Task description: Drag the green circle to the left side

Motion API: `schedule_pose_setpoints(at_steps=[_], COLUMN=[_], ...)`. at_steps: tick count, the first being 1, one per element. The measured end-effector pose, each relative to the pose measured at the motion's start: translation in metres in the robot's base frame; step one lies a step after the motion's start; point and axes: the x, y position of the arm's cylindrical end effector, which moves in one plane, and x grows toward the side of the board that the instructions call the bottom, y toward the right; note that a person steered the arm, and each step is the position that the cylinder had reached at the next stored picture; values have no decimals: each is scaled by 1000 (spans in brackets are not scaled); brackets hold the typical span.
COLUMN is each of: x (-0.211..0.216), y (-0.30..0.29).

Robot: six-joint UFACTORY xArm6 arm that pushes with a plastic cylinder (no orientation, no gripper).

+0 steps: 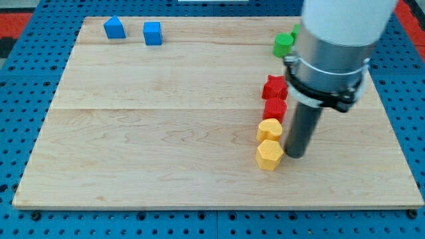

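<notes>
The green circle (pixel 283 44) sits near the board's top right, partly hidden by the arm, with another green block (pixel 294 32) just behind it, mostly hidden. My tip (pixel 296 155) rests on the board well below the green circle, just right of the yellow hexagon (pixel 269 155) and close to the yellow block (pixel 269 129) above it.
A red star-shaped block (pixel 274 87) and a red block (pixel 275 109) stand in a column above the yellow ones. Two blue blocks (pixel 114 28) (pixel 153 33) sit at the top left. The wooden board (pixel 133 146) lies on a blue pegboard.
</notes>
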Motion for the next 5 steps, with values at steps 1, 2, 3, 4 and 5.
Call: schedule_pose_setpoints(at_steps=[1, 2, 3, 4, 5], x=[-39, -88, -138, -205, -257], y=[84, 100, 147, 152, 123])
